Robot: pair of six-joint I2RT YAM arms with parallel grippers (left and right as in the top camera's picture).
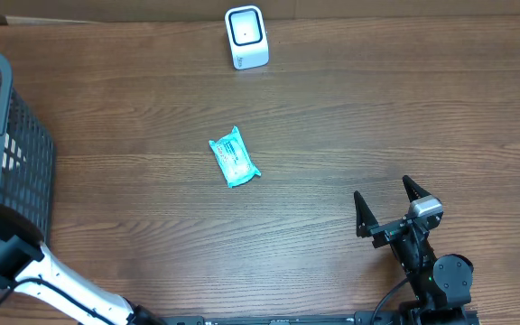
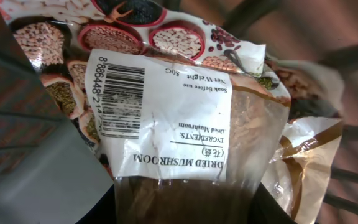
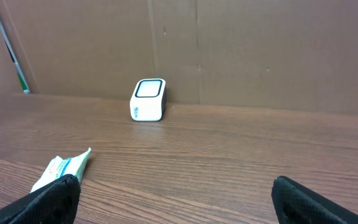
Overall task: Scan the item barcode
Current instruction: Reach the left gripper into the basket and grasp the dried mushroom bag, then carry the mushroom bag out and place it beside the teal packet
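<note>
- Far to the left of the scanner (image 1: pixel 246 36), at the basket (image 1: pixel 21 153): the left gripper does not show from overhead. Only the left arm (image 1: pixel 12 257), black and white, appears, ending at the basket's near corner.
- Left wrist view: the fingers cannot be made out, so whether the jaws are apart, together or clamped on something cannot be told.
- Filling that view, a clear bag (image 2: pixel 253 137) with a printed band of beans and grains. It lies very close to the camera, with dark basket bars behind it.
- On the bag, a white label (image 2: pixel 166 118) reading "DRIED MUSHROOM", upside down to the camera. Its barcode (image 2: pixel 120 99) is at the label's left end, facing the lens.
- The bag's lower end runs out of the frame between dark, blurred shapes.
- Well in front of the scanner and to its right: the right gripper (image 1: pixel 382 187) stands with jaws wide apart and holds nothing. It is well above the table (image 1: pixel 332 117), and its black fingers (image 3: pixel 55 199) point toward the scanner.
- Between the right gripper and the scanner, slightly left of the scanner's line: a teal packet (image 1: pixel 234 157) lies flat on the wood, apart from both arms.
- The scanner, white with a dark window, stands upright at the table's far edge, just in front of a cardboard wall (image 3: pixel 260 50).
- The basket, dark grey mesh, is cut off by the overhead frame's left edge. More packets are dimly visible inside it.
</note>
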